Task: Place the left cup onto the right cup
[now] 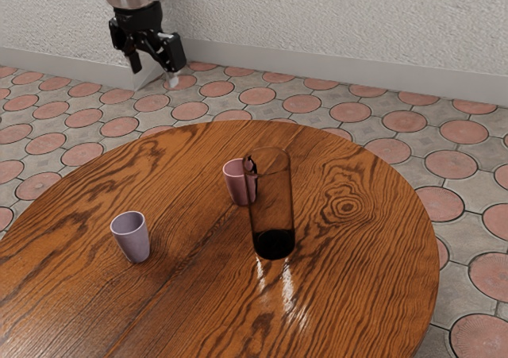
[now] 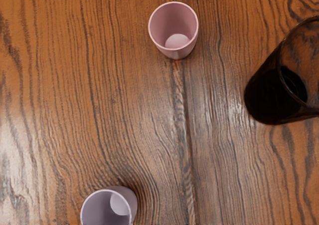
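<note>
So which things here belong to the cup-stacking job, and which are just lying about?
Job: lavender cup; pink cup; end effector, open, hanging high, clear of both.
Lying about: tall dark glass, standing close by the pink cup; round wooden table under everything.

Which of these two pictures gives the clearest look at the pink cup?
The wrist view: the pink cup shows whole and unblocked, seen from above with its open mouth up. In the exterior view, the tall dark glass stands in front of that cup and covers part of it.
</note>
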